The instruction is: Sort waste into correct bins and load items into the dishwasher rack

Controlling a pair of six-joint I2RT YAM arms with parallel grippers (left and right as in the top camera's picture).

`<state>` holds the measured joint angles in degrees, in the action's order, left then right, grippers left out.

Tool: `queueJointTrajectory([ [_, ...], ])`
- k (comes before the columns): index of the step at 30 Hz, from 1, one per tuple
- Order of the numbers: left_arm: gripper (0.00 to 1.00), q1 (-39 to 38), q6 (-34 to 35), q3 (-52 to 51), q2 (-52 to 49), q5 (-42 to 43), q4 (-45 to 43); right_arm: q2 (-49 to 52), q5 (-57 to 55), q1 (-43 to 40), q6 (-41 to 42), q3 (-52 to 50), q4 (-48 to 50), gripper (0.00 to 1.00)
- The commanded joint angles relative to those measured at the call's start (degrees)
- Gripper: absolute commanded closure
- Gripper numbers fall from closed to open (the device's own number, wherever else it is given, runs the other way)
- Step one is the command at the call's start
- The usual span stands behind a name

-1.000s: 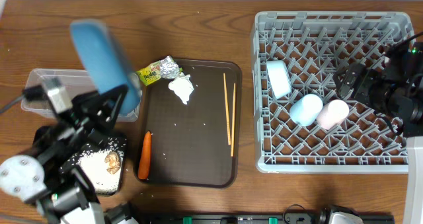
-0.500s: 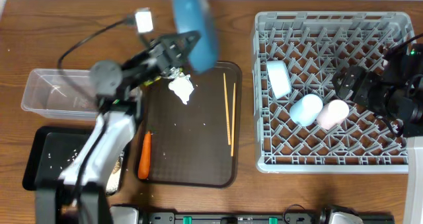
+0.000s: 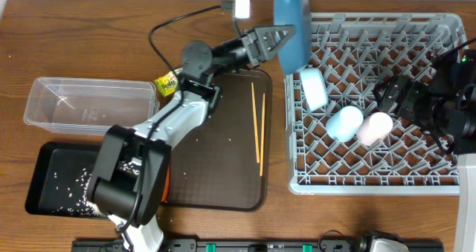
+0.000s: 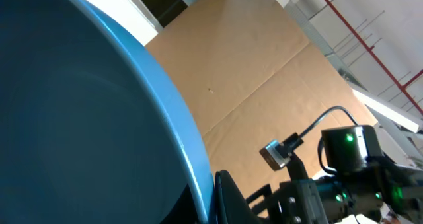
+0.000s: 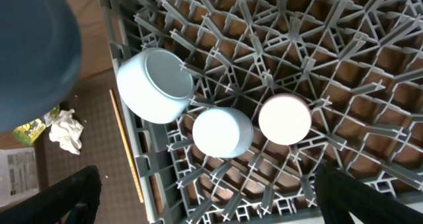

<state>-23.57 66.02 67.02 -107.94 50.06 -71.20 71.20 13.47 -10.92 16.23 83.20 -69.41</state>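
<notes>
My left gripper (image 3: pixel 281 39) is shut on the rim of the large blue plate (image 3: pixel 291 18) and holds it on edge, high over the far-left corner of the grey dishwasher rack (image 3: pixel 372 186). The plate fills the left part of the left wrist view (image 4: pixel 79 118). In the rack lie the white bowl (image 3: pixel 313 87), the light-blue cup (image 3: pixel 344 123) and the pink cup (image 3: pixel 374 128). My right gripper (image 3: pixel 394 96) is open and empty above the rack's right side. The chopsticks (image 3: pixel 257 126) lie on the brown serving tray (image 3: pixel 223 170). The wrapper (image 3: pixel 167 82) peeks out beside my left arm. The tissue (image 5: pixel 66 130) shows in the right wrist view.
The clear tub (image 3: pixel 89 103) stands at the left. The black tray (image 3: pixel 56 181) in front of it holds scattered rice grains. My left arm stretches across the serving tray's left side and hides the carrot.
My left gripper has swung the blue plate from above the bins at the left, across the serving tray, to the rack's far-left corner. The right arm has not moved.
</notes>
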Motion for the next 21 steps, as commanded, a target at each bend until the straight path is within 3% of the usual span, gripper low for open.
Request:
queueJointTrajectory([
  [1, 0.94, -2.27, -1.90, 3.10, -0.37, -3.28, -1.36, -0.04, -0.17, -0.26, -0.66, 0.57, -0.37, 0.04],
  [12, 0.94, -7.91, -12.00, 3.23, -0.42, -9.31, -0.09, -0.04, -0.17, -0.26, -0.63, 0.57, -2.01, 0.04],
  [21, 0.93, -9.79, -13.64, 6.29, -3.13, -12.15, 1.97, -0.04, -0.15, -0.26, -0.61, 0.57, -2.21, 0.04],
])
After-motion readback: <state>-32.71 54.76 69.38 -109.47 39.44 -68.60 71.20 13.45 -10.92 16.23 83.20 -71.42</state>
